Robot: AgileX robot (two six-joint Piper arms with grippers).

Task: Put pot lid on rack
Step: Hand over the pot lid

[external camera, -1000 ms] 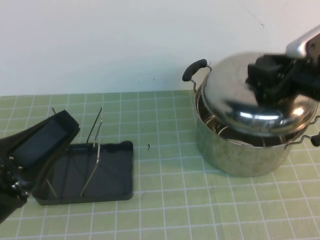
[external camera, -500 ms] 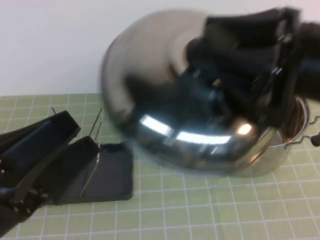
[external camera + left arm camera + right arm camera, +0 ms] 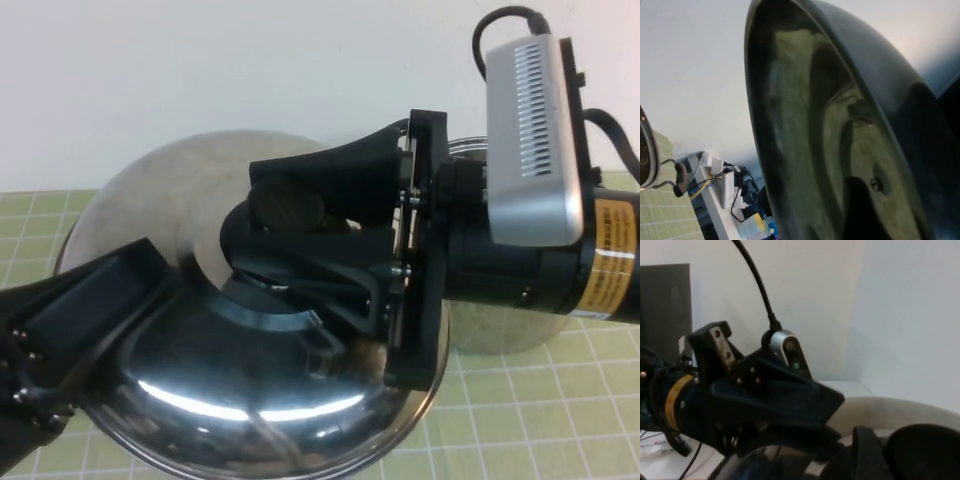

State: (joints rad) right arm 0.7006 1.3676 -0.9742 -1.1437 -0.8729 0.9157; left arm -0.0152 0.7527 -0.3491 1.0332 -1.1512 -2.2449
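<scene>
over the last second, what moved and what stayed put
The right gripper, shut on the pot lid by its knob, lifted it off the pot and carried it left and toward the camera, where it now hides the rack. The left gripper stayed high at the left; the pot stayed put.

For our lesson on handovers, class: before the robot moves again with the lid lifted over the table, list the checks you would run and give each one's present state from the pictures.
1. Right gripper clamped on the pot lid's knob: ok, fingers close on either side of it.
2. Pot lid clear of the pot: ok, it is held to the pot's left.
3. Rack position known: cannot tell, the lid hides it in the high view.
4. Left gripper out of the lid's way: not ok, it sits against the lid's left edge.
5. Left gripper holding anything: cannot tell.
</scene>
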